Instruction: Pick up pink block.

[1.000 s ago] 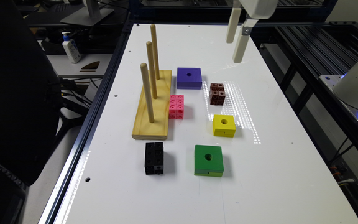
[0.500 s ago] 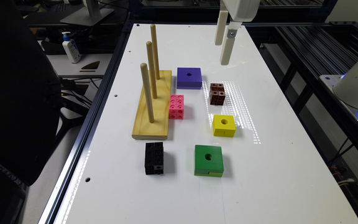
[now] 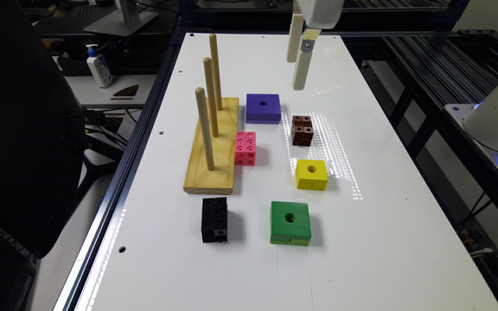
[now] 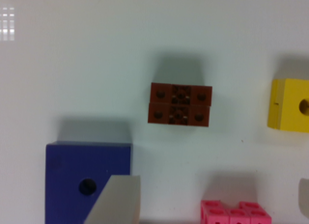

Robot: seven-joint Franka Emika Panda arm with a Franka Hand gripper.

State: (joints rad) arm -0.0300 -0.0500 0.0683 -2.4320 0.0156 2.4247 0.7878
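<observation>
The pink block (image 3: 245, 148) lies on the white table (image 3: 275, 276), right against the wooden peg base (image 3: 214, 147). In the wrist view the pink block (image 4: 235, 212) shows at the picture's edge, partly cut off. My gripper (image 3: 296, 74) hangs high above the table's far part, around the brown block (image 3: 263, 108) and well apart from the pink block. Its fingers (image 4: 114, 201) stand wide apart with nothing between them, so the gripper (image 4: 212, 181) is open. The brown cube-cluster block (image 3: 302, 130) sits at the exterior view's right of the pink one.
Three tall pegs (image 3: 204, 127) rise from the base beside the pink block. A yellow block (image 3: 311, 173), a green block (image 3: 290, 222) and a black cube-cluster block (image 3: 214, 219) lie nearer the front. Dark frame rails (image 3: 426, 112) border the table.
The gripper has moved steadily toward the exterior view's left, from past the brown block to above the area around it. The blocks have not moved.
</observation>
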